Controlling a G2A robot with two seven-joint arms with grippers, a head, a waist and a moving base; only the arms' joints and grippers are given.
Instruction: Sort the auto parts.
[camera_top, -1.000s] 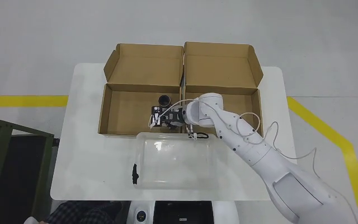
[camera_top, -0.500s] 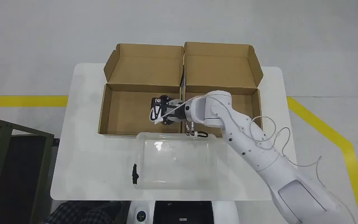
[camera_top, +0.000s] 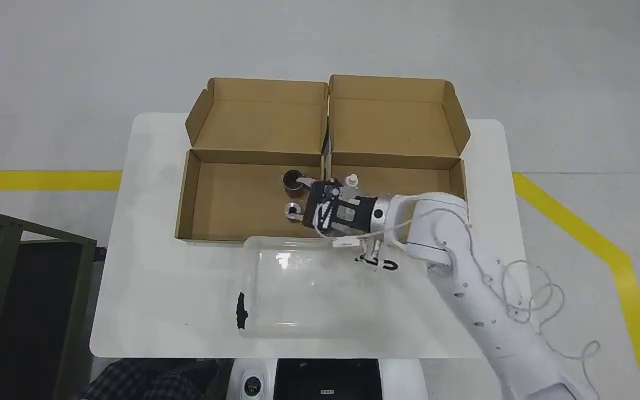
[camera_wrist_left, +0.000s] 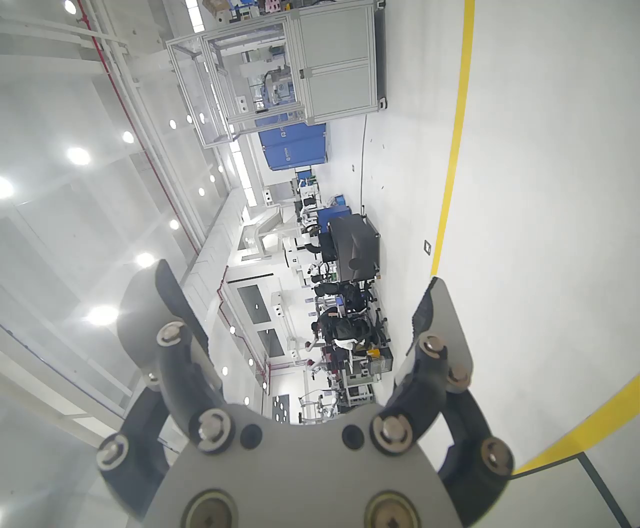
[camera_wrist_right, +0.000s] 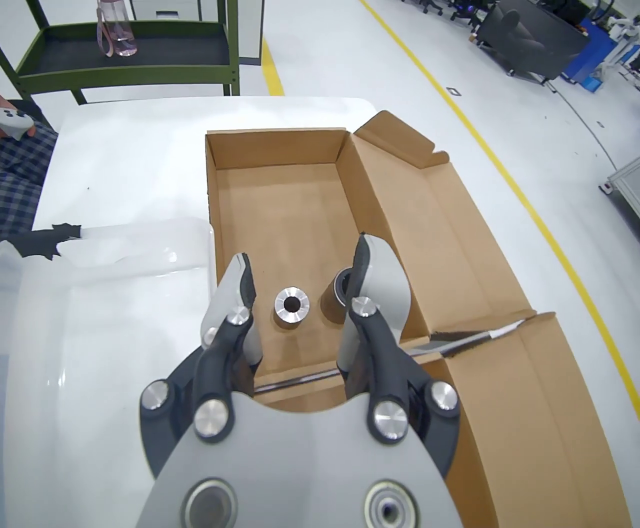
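Black part (camera_top: 240, 309) lay at left edge of clear tray (camera_top: 310, 290), nearest robot, long axis running near-to-far. Right pincer (camera_wrist_right: 305, 257) spread, empty, over right wall of left box (camera_wrist_right: 280, 200). Silver bushing (camera_wrist_right: 291, 305) just beyond tips, dark bushing (camera_wrist_right: 332, 299) beside it. Left pincer (camera_wrist_left: 299, 280) spread, empty, aimed at hall.

Two cardboard boxes (camera_top: 230, 200) (camera_top: 395, 125), two cylindrical metal parts (camera_top: 292, 210) (camera_top: 292, 180), one clear tray (camera_top: 310, 290), one small black part (camera_top: 240, 310).
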